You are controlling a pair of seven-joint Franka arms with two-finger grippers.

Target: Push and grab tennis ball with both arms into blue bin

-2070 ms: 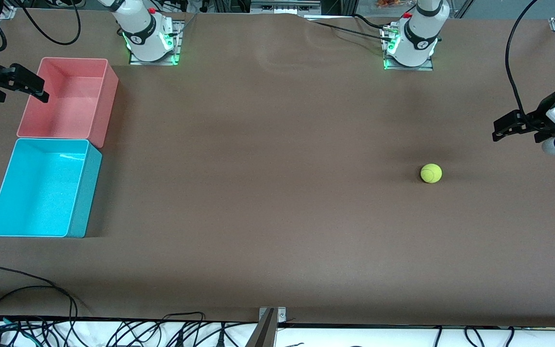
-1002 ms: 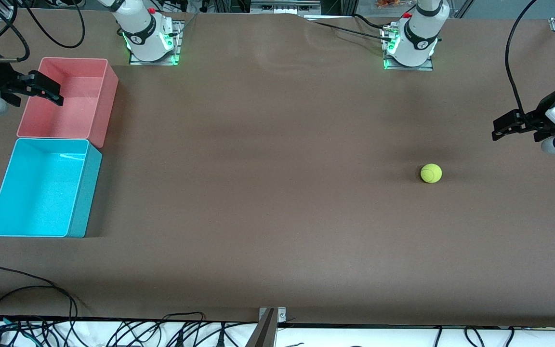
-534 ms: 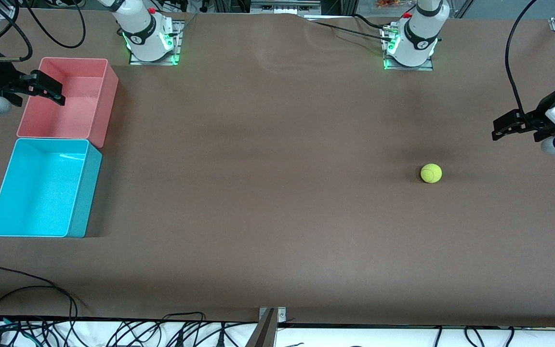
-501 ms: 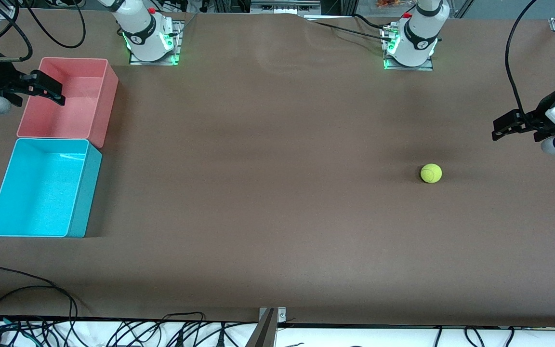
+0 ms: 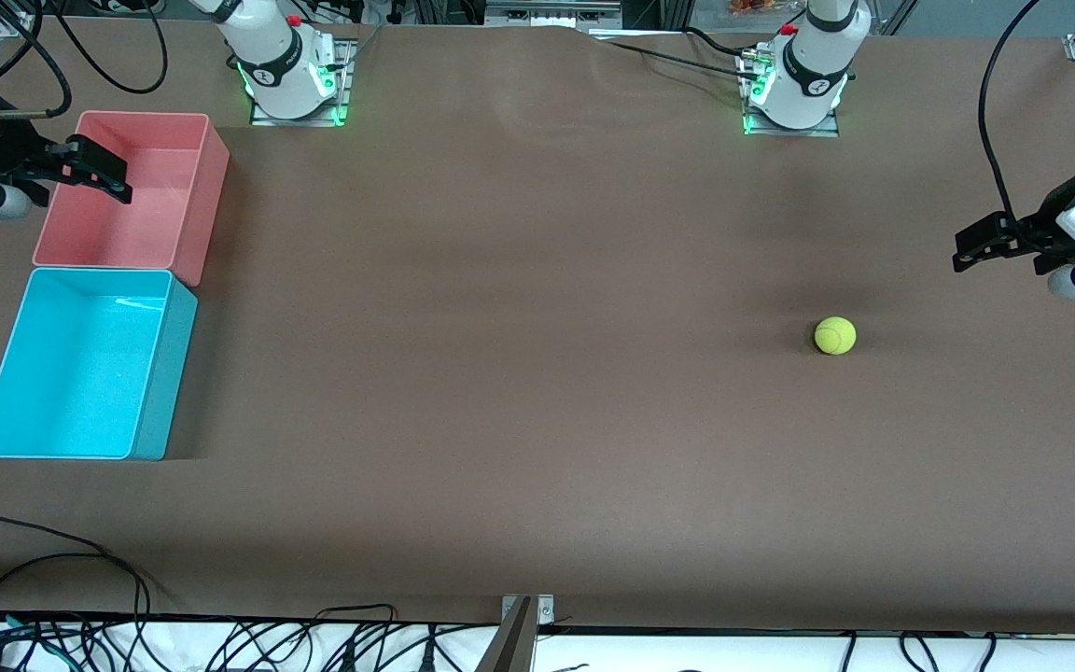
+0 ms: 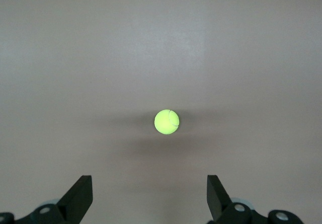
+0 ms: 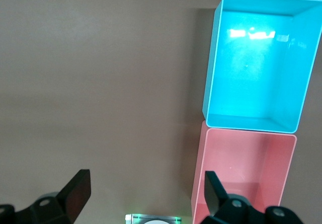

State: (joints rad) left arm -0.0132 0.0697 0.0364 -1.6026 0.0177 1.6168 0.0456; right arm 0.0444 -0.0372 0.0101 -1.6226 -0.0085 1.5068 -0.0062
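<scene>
A tennis ball (image 5: 835, 336) sits alone on the brown counter (image 5: 537, 373) toward the left arm's end, touching nothing. The left gripper (image 5: 990, 245) hangs in the air at that end of the counter, near the ball but apart from it; in the left wrist view the ball (image 6: 166, 122) lies on the surface between the two black fingers (image 6: 78, 200), which are spread wide and hold nothing. At the right arm's end, the blue bin (image 5: 80, 364) stands empty just beside a pink bin (image 5: 132, 191), the blue one nearer the front camera. The right gripper (image 5: 80, 168) is over the pink bin's outer edge, its fingers (image 7: 75, 191) likewise spread wide and empty, with both bins (image 7: 259, 63) (image 7: 246, 173) visible below it in the right wrist view.
</scene>
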